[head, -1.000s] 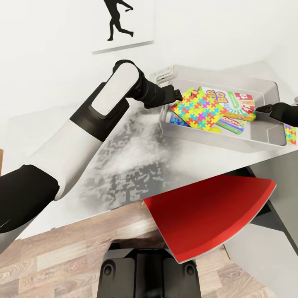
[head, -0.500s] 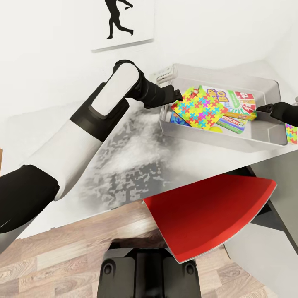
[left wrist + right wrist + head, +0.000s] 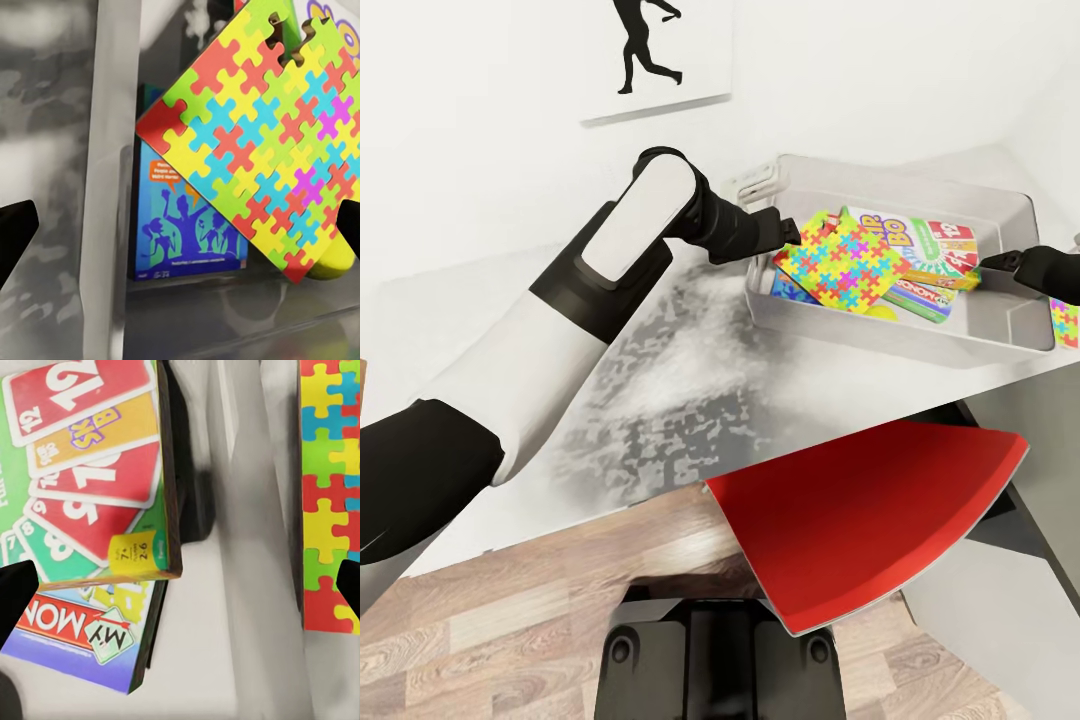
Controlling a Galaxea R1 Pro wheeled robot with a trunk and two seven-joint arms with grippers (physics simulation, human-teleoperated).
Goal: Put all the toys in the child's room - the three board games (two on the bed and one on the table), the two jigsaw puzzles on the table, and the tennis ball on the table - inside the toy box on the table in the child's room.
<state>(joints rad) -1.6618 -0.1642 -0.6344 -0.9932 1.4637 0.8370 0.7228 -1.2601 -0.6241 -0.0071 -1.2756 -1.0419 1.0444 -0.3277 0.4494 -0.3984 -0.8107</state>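
The pale grey toy box (image 3: 1000, 340) stands on the table (image 3: 660, 400) at the far right. In it lie a jigsaw puzzle (image 3: 840, 262), tilted over a blue board game (image 3: 788, 288), a Monopoly box (image 3: 922, 293) and a card-printed board game (image 3: 945, 245). A tennis ball (image 3: 880, 312) peeks out beneath the sheet. My left gripper (image 3: 788, 232) hangs open at the box's left end, just above that jigsaw (image 3: 262, 142), the blue box (image 3: 187, 225) and the ball (image 3: 337, 259). My right gripper (image 3: 1000, 265) is open over the box's right end. A second jigsaw puzzle (image 3: 1063, 322) lies outside the right wall (image 3: 330, 495).
A red chair seat (image 3: 870, 520) juts out below the table's front edge, above my base (image 3: 720, 650). A black silhouette picture (image 3: 655, 55) hangs on the white wall behind. Wood floor (image 3: 510, 630) shows at the near left.
The jigsaw sheet and games in the box have shifted very slightly. Both arms have hardly moved.
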